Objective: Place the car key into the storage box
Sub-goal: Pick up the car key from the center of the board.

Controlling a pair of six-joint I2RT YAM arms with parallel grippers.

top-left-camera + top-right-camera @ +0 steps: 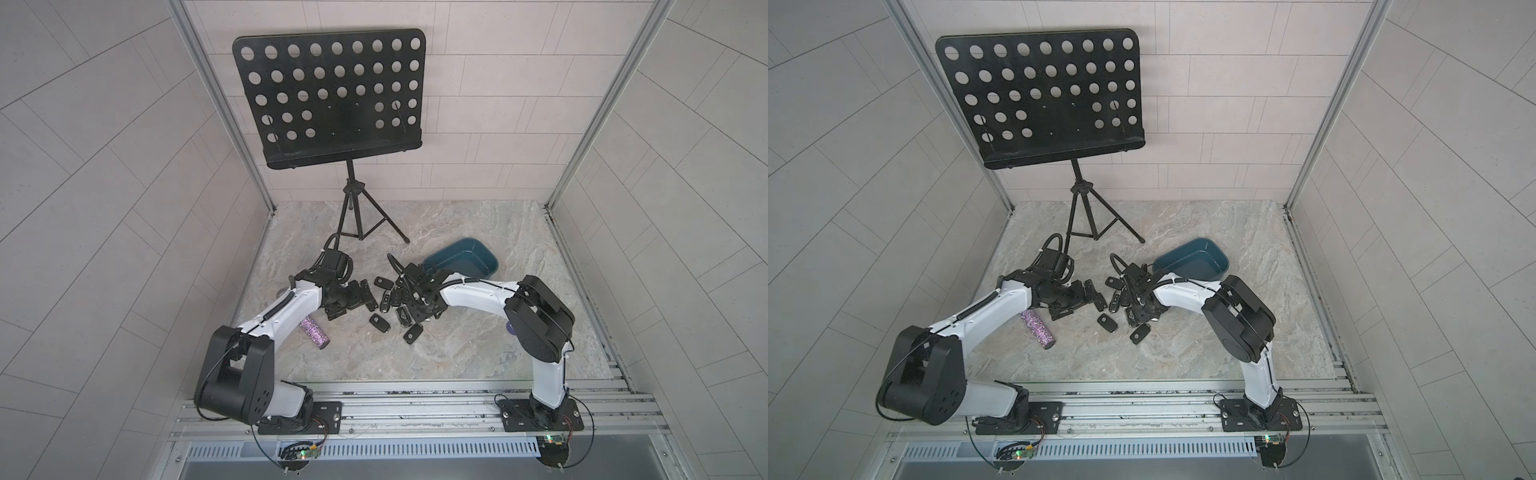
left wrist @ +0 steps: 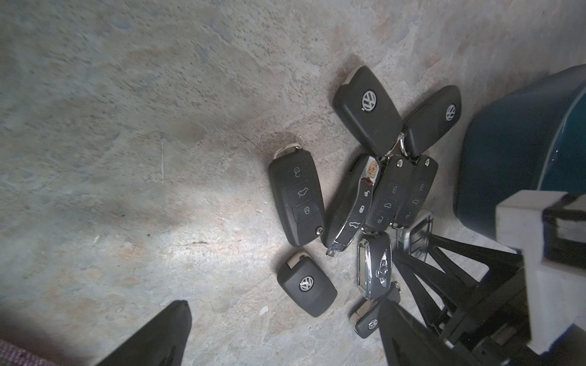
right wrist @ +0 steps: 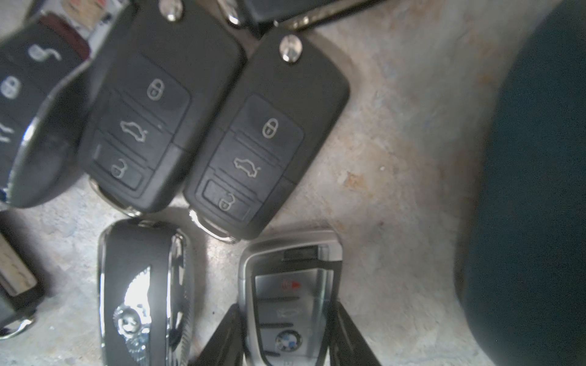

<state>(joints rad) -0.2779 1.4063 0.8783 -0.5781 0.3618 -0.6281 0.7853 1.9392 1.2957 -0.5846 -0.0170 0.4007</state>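
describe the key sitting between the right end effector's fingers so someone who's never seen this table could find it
Find the dark teal storage box on the table; car keys are piled beside it. The silver key lies at the pile's box-side edge, between the right end effector's fingers. Unlike its black neighbours, it has a silver face, a red button and a BMW roundel.

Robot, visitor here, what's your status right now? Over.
Left gripper open beside the key pile. Right gripper pinching silver key fob, not yet lifted. Storage box empty, close by. Winged-logo fob lies right alongside.
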